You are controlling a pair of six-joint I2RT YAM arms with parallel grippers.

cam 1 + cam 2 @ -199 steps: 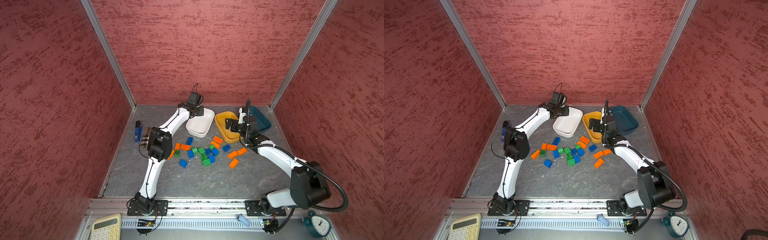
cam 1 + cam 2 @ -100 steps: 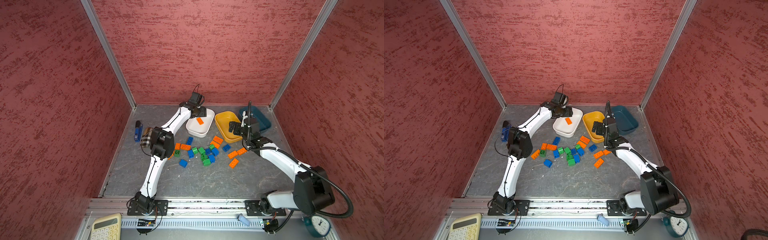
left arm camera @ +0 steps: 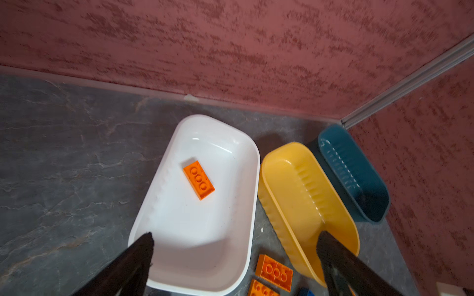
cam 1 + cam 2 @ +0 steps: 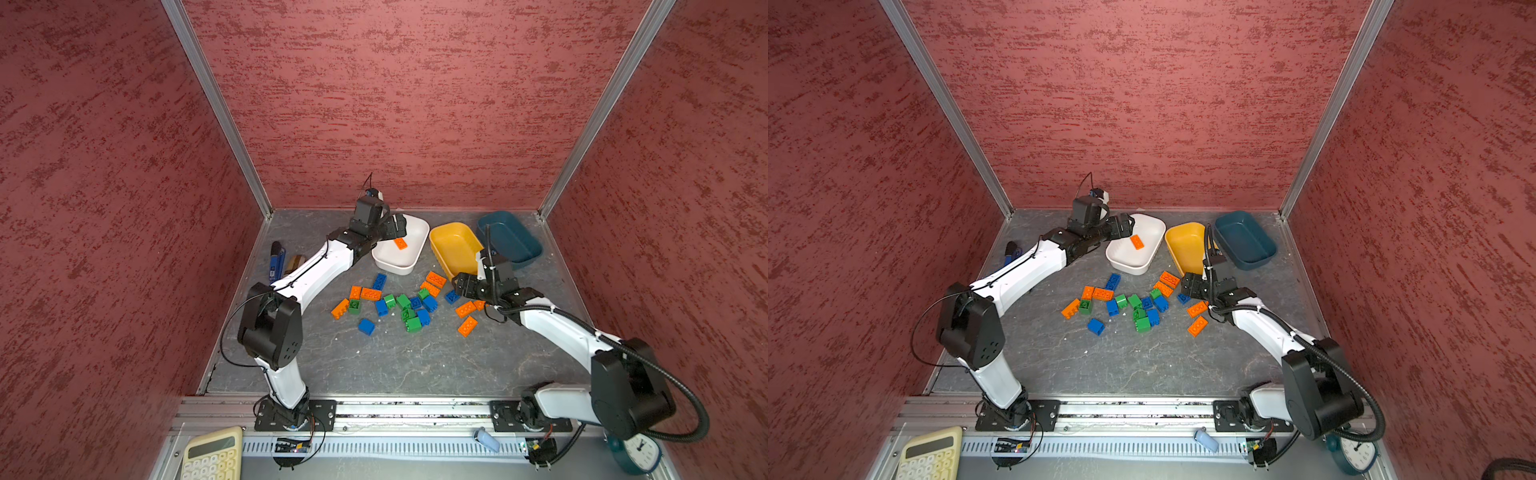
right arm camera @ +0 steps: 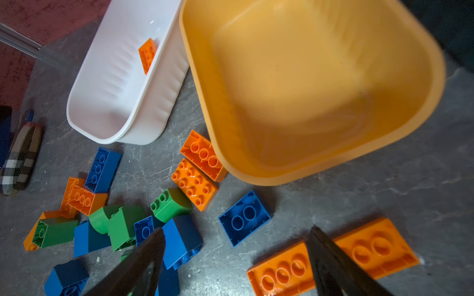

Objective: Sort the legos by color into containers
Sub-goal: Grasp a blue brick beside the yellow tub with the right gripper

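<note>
The legos lie in a loose heap (image 4: 399, 303) (image 4: 1133, 303) of orange, blue and green bricks in front of three containers. One flat orange brick (image 4: 400, 243) (image 4: 1136, 242) (image 3: 199, 180) (image 5: 147, 55) rests upside down in the white tub (image 4: 395, 268) (image 4: 1129, 268) (image 3: 205, 225). My left gripper (image 4: 395, 226) (image 3: 236, 237) hangs open and empty over that tub's left end. The yellow tub (image 4: 455, 249) (image 3: 302, 194) (image 5: 307, 89) and the teal tub (image 4: 509, 239) (image 3: 354, 174) hold nothing. My right gripper (image 4: 461, 284) (image 5: 237, 229) is open, low over the heap's right edge, near an upturned blue brick (image 5: 245, 217) and an orange brick (image 5: 282, 271).
A blue-and-black stapler-like object (image 4: 275, 259) and a plaid pouch (image 4: 293, 264) (image 5: 20, 153) lie by the left wall. Red walls close in three sides. Past the front rail sit a calculator (image 4: 212, 455) and a clock (image 4: 636, 451).
My left gripper opened and its orange brick dropped into the white tub. My right gripper came down from beside the yellow tub toward the bricks at the heap's right edge.
</note>
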